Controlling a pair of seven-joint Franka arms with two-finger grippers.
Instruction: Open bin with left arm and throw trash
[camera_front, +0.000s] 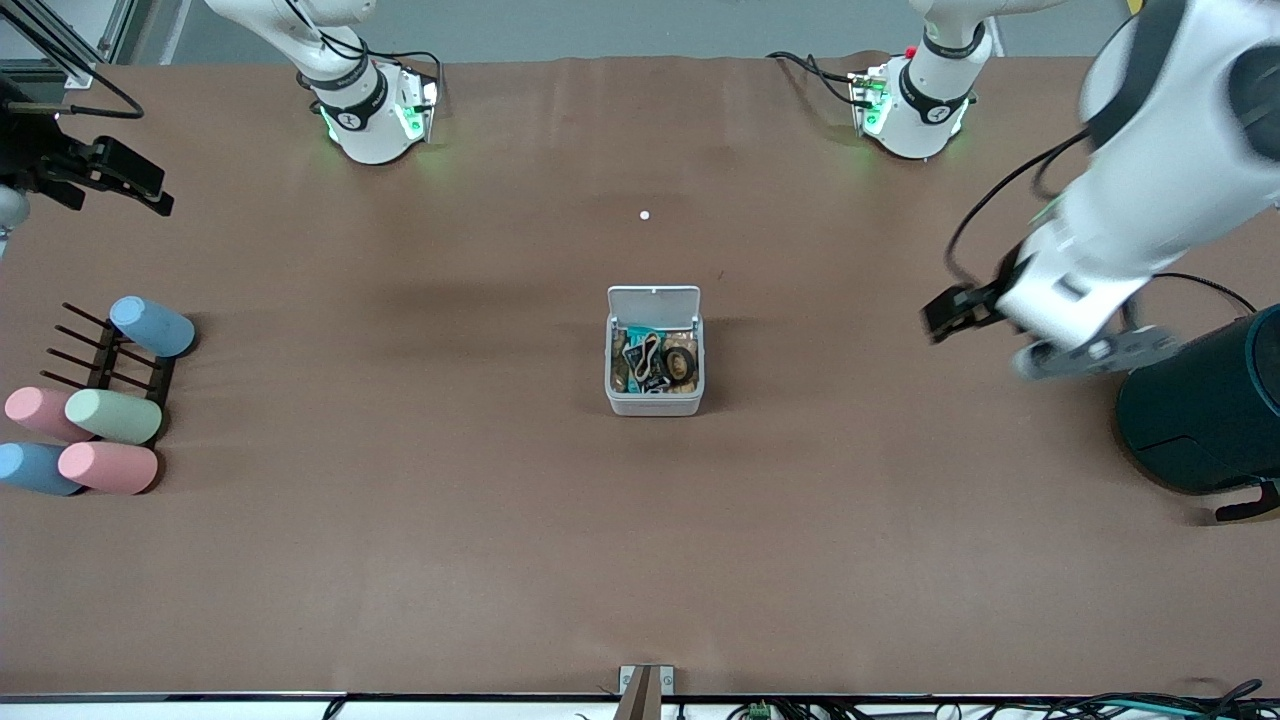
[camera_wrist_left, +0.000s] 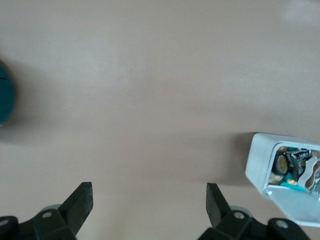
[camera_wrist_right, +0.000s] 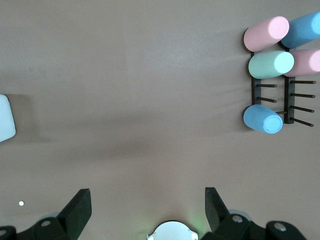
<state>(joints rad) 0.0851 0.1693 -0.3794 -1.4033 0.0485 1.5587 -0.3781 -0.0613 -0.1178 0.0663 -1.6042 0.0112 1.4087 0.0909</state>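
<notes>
Front view, bin: you see the bin (camera_front: 654, 400) at mid-table with its lid (camera_front: 654, 301) tipped back toward the robots' bases.
Front view, trash: a black packet (camera_front: 655, 378), a pale figure-eight band (camera_front: 645, 348) and a dark tape ring (camera_front: 681, 361) lie inside the bin.
Front view, left gripper: your left gripper (camera_front: 945, 312) hangs in the air over bare table toward the left arm's end, just beside the dark teal cylinder (camera_front: 1205, 415); nothing stands between it and the bin.
Front view, right gripper: your right gripper (camera_front: 125, 180) waits over the right arm's end of the table, above the dark peg rack (camera_front: 105, 362) and the pastel cylinders (camera_front: 112, 416).
Front view, stray: a small white dot (camera_front: 644, 215) lies farther from the camera than the bin.
Left wrist view: you see the fingers (camera_wrist_left: 80, 202) spread wide and empty over bare table, with the open bin at the edge.
Right wrist view: you see the fingers (camera_wrist_right: 79, 205) spread wide, holding nothing; the rack and cylinders lie well away from the fingers.
</notes>
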